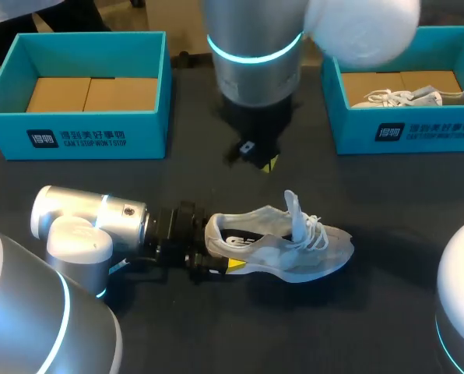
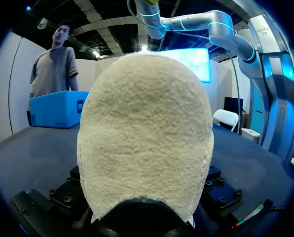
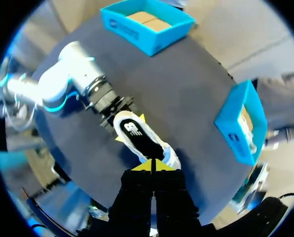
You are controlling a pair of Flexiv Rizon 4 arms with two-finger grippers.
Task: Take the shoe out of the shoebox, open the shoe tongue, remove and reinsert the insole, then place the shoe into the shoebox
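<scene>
— So where is the shoe right now?

— Out of its box, on the dark matte bench (image 1: 372,327), low in the middle of the head view, toe toward the right. It's a pale grey mesh trainer (image 1: 310,257) with white laces (image 1: 318,230) and a black insole (image 1: 236,240) showing through the collar.

— And who has hold of it?

— My left jaws, on the left arm (image 1: 92,218) coming in from the lower left. They are pinching the heel (image 2: 144,138): the right wrist view shows a yellow tip (image 3: 139,118) on each side of it. My guess at the reason is that a shoe anchored at the heel won't slide or roll when something pulls at its inside.

— What is the heel like up close?

— A rounded dome of cream, nubbly, terry-like fabric. It looks soft, so I'd expect it to give a little under the grip.

— And the right jaws?

— Pressed together on nothing, hanging over the bench in the upper middle of the head view, the trainer ahead of them. The tongue (image 1: 293,206) stands upright, so I judge the insole comes next. It looks thin and bendy, and probably wants a shallow pinch at its edge.

— The boxes?

— A teal cardboard shoebox (image 1: 146,136) at upper left with brown card inserts (image 1: 92,93), and a matching shoebox (image 1: 353,128) at upper right holding a second white shoe (image 1: 419,97).
</scene>
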